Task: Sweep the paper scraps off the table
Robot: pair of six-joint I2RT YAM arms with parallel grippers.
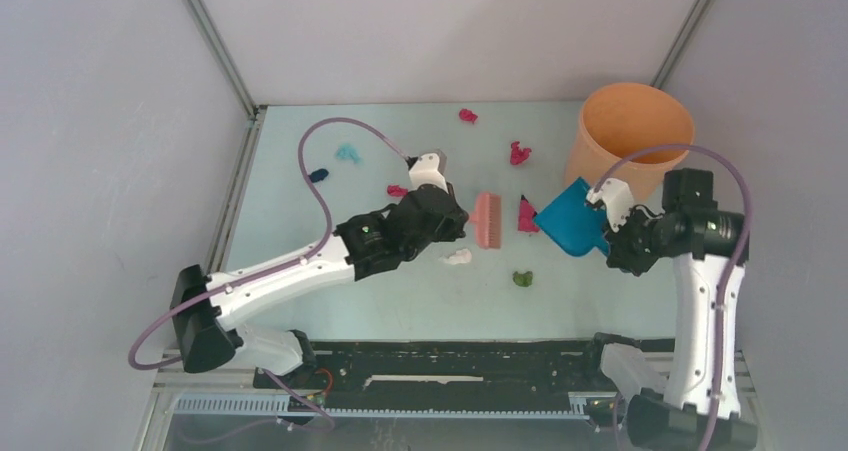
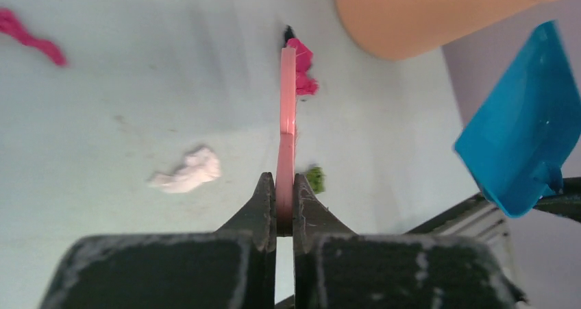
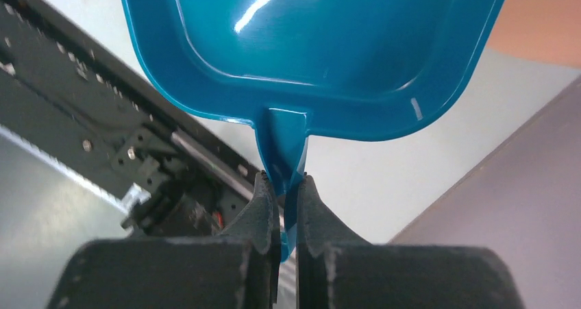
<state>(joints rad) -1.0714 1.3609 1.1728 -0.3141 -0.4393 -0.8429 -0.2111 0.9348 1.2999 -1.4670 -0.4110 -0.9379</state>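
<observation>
My left gripper (image 1: 462, 221) (image 2: 285, 184) is shut on the handle of a pink hand brush (image 1: 487, 220) (image 2: 286, 110), held mid-table. Just right of the brush lies a magenta scrap (image 1: 526, 214) (image 2: 303, 66). A white scrap (image 1: 457, 258) (image 2: 188, 172) and an olive green one (image 1: 523, 279) (image 2: 316, 178) lie nearer. More paper scraps dot the pale table (image 1: 300, 271): magenta (image 1: 520, 153), (image 1: 467, 115), (image 1: 397, 190) (image 2: 31, 38), teal (image 1: 347, 153), navy (image 1: 318, 174). My right gripper (image 1: 606, 233) (image 3: 286, 186) is shut on the handle of a blue dustpan (image 1: 572, 218) (image 3: 315, 42) (image 2: 524, 138), tilted off the table.
An orange bucket (image 1: 630, 141) (image 2: 425, 11) stands at the back right, just behind the dustpan. Grey walls close in left, right and back. A black rail (image 1: 450, 361) runs along the near table edge.
</observation>
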